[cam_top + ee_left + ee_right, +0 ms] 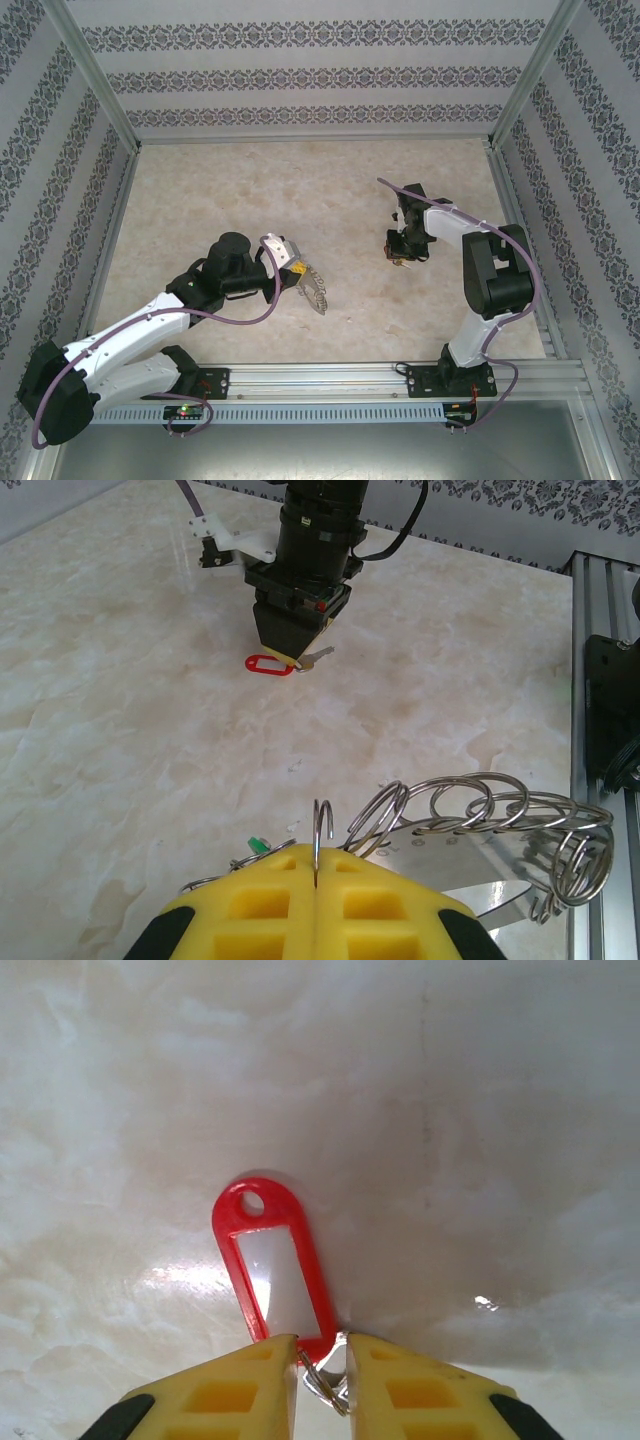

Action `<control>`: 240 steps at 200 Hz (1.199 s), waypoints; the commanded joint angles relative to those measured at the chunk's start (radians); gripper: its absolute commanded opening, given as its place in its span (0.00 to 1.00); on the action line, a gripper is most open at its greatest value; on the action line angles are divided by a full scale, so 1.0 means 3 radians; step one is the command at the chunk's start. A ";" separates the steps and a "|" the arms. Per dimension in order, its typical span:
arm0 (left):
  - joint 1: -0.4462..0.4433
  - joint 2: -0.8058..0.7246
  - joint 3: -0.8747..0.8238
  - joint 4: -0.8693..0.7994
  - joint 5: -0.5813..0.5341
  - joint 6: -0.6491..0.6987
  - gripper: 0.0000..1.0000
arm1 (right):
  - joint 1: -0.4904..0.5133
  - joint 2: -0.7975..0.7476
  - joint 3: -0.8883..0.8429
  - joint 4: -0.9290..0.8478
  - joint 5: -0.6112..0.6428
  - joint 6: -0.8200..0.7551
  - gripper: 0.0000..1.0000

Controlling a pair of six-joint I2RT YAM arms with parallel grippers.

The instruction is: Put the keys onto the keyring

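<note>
The keyring is a grey metal piece fringed with several silvery wire loops. My left gripper is shut on one thin loop of it, well above the table. A tiny green key head peeks out at the left fingertip. From above, the left gripper holds the keyring left of centre. A red key tag lies flat on the marble. My right gripper points straight down, part open around the silver key and small ring at the tag's near end. The right gripper stands right of centre.
Marble-patterned tabletop is bounded by patterned walls and metal posts. An aluminium rail carrying both arm bases runs along the near edge and appears at the right of the left wrist view.
</note>
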 commanded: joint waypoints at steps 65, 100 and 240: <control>0.0000 -0.0047 0.0012 0.0062 -0.0023 -0.0049 0.00 | 0.0045 -0.0013 0.0002 -0.0094 0.0064 0.0036 0.09; 0.0003 -0.0008 0.0027 0.0070 0.0002 -0.0054 0.00 | 0.0045 0.0013 -0.0003 -0.0101 0.0080 0.0035 0.11; 0.0001 0.0025 0.0032 0.0070 0.0009 -0.0059 0.00 | 0.0046 0.0031 0.0052 -0.0186 0.0103 -0.0029 0.13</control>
